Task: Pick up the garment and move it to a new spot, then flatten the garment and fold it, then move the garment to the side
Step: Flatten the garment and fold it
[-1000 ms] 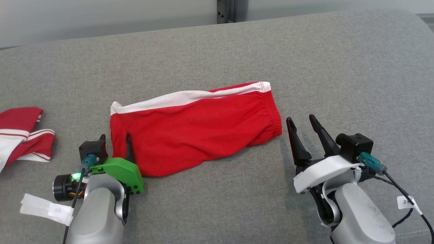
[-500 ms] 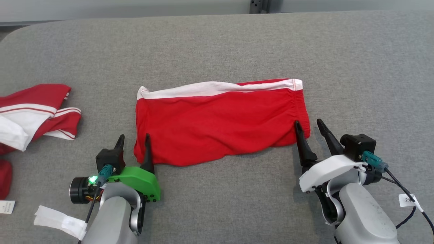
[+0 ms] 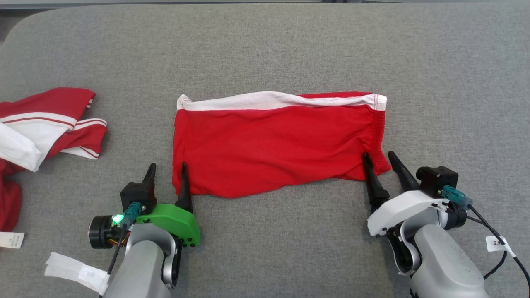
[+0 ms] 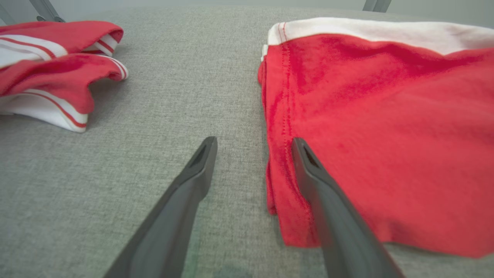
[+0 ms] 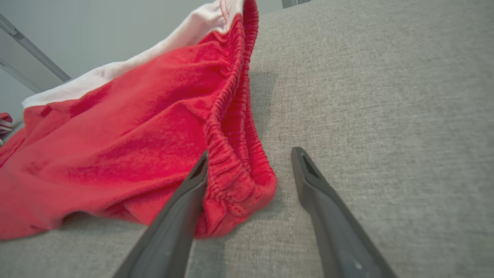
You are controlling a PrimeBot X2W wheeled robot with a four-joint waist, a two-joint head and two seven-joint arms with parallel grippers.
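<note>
A wide grey woven-fabric surface [image 3: 290, 49] bore red cotton shorts [image 3: 273, 145] with a white side stripe and gathered waistband, spread flat. A crumpled red-and-white striped garment [image 3: 45, 120] sat well left of the shorts. The left gripper [image 3: 168, 165] straddled the shorts' near-left hem corner, the right gripper [image 3: 378, 154] their near-right waistband corner, both spread wide, gripping nothing
</note>
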